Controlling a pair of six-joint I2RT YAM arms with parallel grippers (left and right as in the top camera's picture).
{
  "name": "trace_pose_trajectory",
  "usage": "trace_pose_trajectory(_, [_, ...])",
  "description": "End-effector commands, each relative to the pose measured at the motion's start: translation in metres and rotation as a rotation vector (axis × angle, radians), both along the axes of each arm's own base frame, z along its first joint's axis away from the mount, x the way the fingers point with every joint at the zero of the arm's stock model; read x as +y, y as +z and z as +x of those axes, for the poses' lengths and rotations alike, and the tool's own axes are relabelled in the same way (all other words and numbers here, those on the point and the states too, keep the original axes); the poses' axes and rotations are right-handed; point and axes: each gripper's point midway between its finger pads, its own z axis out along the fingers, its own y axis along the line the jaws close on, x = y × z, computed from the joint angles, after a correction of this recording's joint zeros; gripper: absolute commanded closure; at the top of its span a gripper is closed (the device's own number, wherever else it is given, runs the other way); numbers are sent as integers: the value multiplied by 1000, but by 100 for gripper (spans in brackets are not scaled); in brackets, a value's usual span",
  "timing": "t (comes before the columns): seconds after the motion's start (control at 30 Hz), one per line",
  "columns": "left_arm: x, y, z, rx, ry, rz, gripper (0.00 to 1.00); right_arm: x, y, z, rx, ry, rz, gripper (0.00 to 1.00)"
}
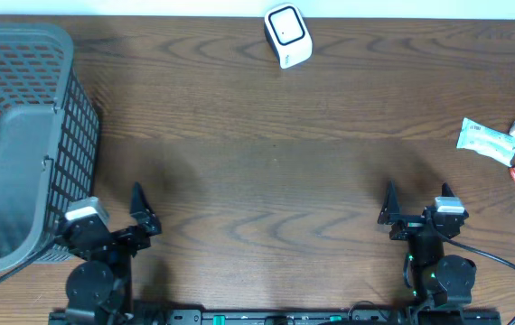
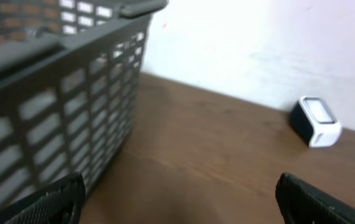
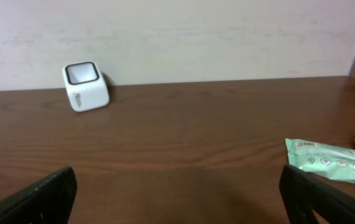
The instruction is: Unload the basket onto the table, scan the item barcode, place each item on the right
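Our left claw (image 2: 177, 186) and right claw (image 3: 177, 180) both apart, empty. Scanner (image 3: 85, 86) far ahead-left of right claw, green packet (image 3: 333, 162) near ahead-right.

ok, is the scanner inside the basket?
No, the white scanner sits on the table at its far edge, apart from the grey basket.

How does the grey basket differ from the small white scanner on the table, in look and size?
The basket is dark grey; the scanner is white with a dark-framed window. The basket is far larger than the scanner. The basket has open lattice walls; the scanner is a closed box. Both stand on the wooden table.
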Motion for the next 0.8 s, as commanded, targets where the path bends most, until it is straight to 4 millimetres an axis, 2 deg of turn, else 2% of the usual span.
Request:
trace_pose_trajectory(0.0, [-16,-21,9,-31,-97,41,2,0,0,0,-1,-1,-6,1])
trace_pose_trajectory(0.2, [-37,-51,28,-89,-198,51,2,0,0,0,-1,-1,-6,1])
trace_pose_trajectory(0.47, [-37,-89,33,-28,-202,81,2,0,0,0,-1,-1,-6,1])
trace_pose_trajectory(0.77, [-37,-90,32,-12,-220,217,2,0,0,0,-1,-1,-6,1])
